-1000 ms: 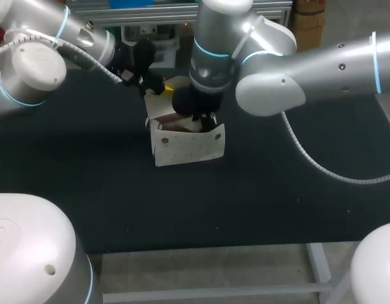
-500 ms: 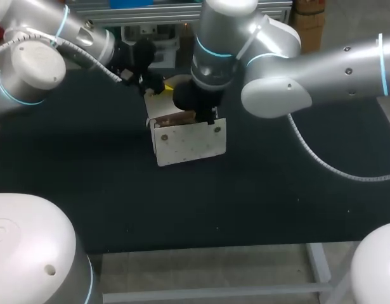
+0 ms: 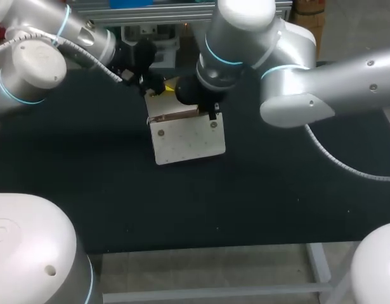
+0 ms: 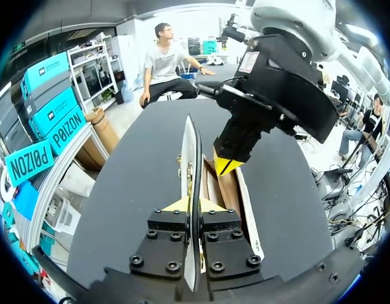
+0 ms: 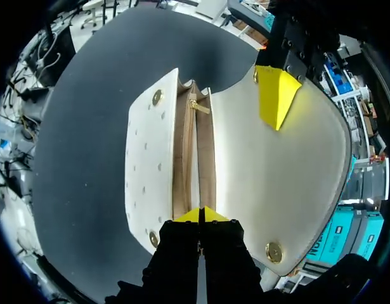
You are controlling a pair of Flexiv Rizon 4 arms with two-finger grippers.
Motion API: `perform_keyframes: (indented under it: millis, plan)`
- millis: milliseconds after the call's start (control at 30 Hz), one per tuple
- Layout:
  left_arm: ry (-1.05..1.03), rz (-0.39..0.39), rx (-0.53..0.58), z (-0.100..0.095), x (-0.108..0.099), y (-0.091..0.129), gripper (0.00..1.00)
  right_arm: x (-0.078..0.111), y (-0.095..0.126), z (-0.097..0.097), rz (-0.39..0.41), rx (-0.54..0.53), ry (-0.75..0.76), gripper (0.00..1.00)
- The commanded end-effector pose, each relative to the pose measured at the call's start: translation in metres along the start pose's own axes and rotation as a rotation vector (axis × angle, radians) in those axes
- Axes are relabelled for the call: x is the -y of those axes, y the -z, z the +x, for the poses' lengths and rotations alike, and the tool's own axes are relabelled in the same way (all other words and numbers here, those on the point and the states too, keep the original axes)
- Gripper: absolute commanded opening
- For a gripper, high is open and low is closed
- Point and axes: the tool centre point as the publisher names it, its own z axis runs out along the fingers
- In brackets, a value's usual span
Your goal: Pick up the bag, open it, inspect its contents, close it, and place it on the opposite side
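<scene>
The white bag (image 3: 187,138) stands mid-table (image 3: 87,190), its studded front panel nearest. At its brown-lined mouth, the right gripper (image 5: 199,215) is pinched tight on the rim. Farther back, the left gripper (image 4: 193,206) clamps the bag's thin white flap edge-on.

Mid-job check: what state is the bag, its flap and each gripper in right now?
bag: open, mouth parted, brown lining showing.
flap: folded back off the mouth, unfastened.
left gripper: shut on the flap's edge.
right gripper: shut on the bag's rim at the mouth.
</scene>
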Motion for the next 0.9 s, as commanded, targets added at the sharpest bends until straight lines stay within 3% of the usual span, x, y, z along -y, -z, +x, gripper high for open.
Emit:
perform_keyframes:
  millis: [33,367,533,900]
  plan:
    - [0.011,0.000,-0.002,-0.001,0.001,-0.001,0.00,0.005,0.021,0.008,0.001,0.144,0.001,0.00]
    - [0.059,0.019,-0.029,0.003,0.014,0.013,0.00,0.009,0.076,0.015,0.047,0.303,0.013,0.00]
    - [0.089,-0.020,-0.082,0.005,0.021,0.018,0.00,0.015,0.097,0.028,0.063,0.342,0.007,0.00]
    - [0.100,-0.108,-0.204,-0.007,0.005,-0.021,0.00,0.017,0.107,0.060,0.077,0.364,0.000,0.00]
